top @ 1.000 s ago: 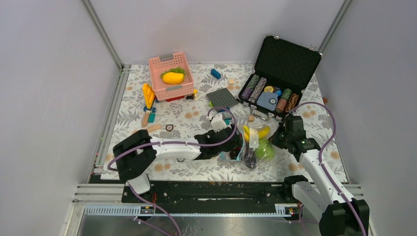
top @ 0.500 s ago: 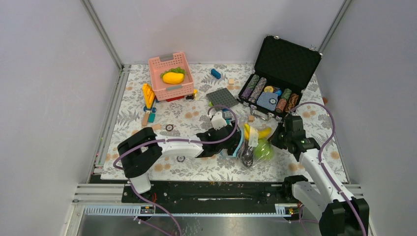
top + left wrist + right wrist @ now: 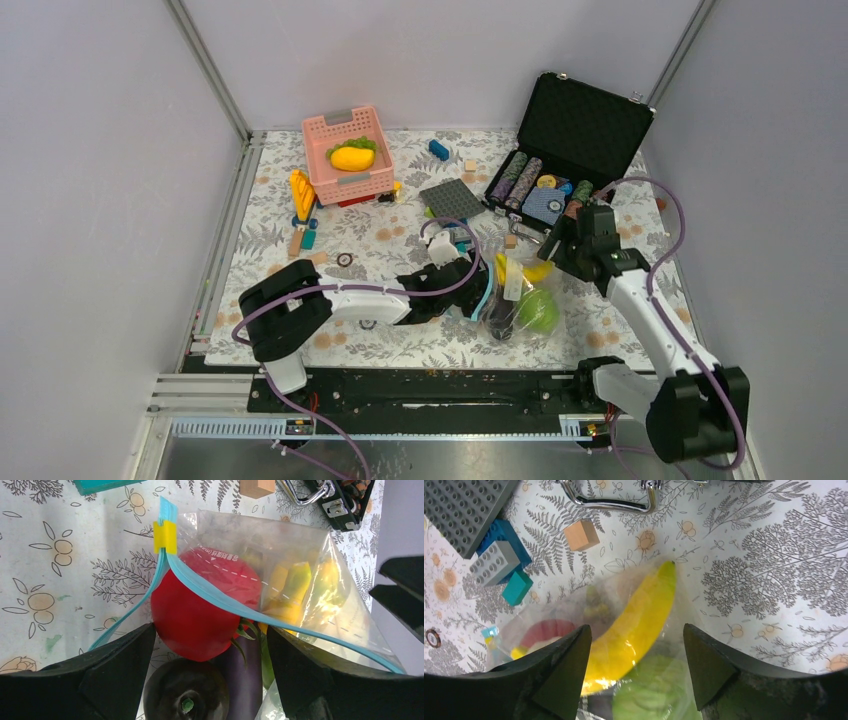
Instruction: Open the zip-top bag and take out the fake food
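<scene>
Black and spread wide, the left claw (image 3: 210, 632) sits where it was half a second ago, its fingers apart on either side of the zip-top bag's (image 3: 512, 292) open mouth and clamped on nothing. The bag lies near the middle of the surface (image 3: 260, 200), toward its near edge. Its light-blue zipper strip (image 3: 220, 597) is parted around the tomato (image 3: 197, 612), with the dark round piece (image 3: 187, 695) and the eggplant (image 3: 246, 667) just beside it. The cabbage (image 3: 538, 312) now shows more plainly at the bag's right side. The right claw (image 3: 635, 630) has drawn back from the bag's right edge toward the far side. Its fingers are apart, holding nothing, above the banana (image 3: 639, 622) inside the plastic.

The surface is a pale floral-printed sheet. At far left a pink basket (image 3: 350, 187) holds the mango (image 3: 352, 158). At far right a black case (image 3: 590, 115) stands open with poker chips (image 3: 520, 175) inside. Plain grey walls (image 3: 100, 150) close it in.
</scene>
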Robot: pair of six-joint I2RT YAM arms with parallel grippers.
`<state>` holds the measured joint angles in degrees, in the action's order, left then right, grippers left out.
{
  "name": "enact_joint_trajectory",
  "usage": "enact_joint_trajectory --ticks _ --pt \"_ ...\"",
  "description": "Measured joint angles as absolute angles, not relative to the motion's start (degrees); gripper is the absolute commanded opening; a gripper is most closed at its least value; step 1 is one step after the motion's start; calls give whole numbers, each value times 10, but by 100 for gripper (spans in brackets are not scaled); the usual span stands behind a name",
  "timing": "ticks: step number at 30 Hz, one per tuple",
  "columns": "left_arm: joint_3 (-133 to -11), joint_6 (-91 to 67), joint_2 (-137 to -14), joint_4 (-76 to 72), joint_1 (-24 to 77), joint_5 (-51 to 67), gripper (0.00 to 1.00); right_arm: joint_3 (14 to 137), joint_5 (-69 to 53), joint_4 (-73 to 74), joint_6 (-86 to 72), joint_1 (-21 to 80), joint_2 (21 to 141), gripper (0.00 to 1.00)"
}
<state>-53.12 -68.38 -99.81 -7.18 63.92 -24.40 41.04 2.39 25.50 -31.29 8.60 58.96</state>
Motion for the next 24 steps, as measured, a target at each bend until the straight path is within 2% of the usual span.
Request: enact_joint_trajectory --ticks 5,9,16,19,24 --pt "-531 -683 -998 -75 639 -240 83 438 25 234 -331 86 682 82" --pt "-531 -679 -998 -76 639 -239 83 442 24 222 -341 86 749 81" --pt "-531 -677 -998 -73 639 -238 87 441 -10 199 -336 86 799 52" --pt "-531 -675 -998 -65 639 -239 92 422 -37 169 -329 86 797 43" --pt "-531 -673 -998 -57 639 -239 95 412 -114 147 -300 86 797 28"
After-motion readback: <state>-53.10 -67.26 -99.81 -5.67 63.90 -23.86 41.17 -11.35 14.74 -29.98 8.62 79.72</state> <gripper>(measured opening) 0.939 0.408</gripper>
